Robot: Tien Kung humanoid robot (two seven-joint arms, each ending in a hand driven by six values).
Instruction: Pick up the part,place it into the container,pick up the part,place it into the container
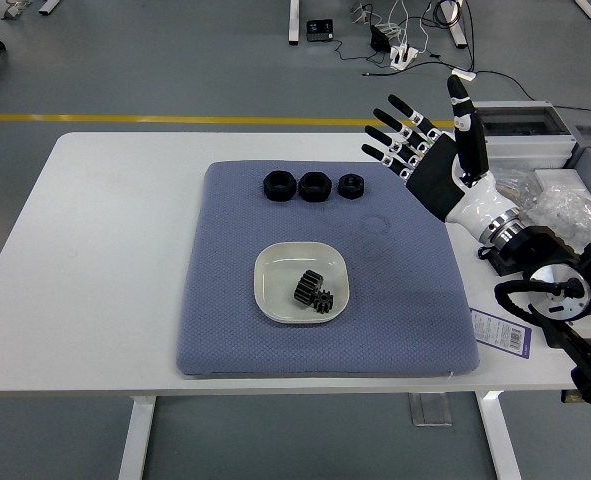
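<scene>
Currently:
part (314,292): black toothed gear, lying in the container
container (302,283): white square dish, mid blue mat (235,330)
spare parts (313,186): three black nut-like rings, rowed at mat's far edge
right hand (427,160): raised, fingers (393,113) splayed wide, holding nothing

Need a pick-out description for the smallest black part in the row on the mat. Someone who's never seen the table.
Find the blue-grey mat on the white table. Along its far edge, beyond the white dish, three black ring-shaped parts sit in a row. The one you want, the small nut, is at the row's right end, nearest the raised right hand, and is smaller than the other two.
</scene>
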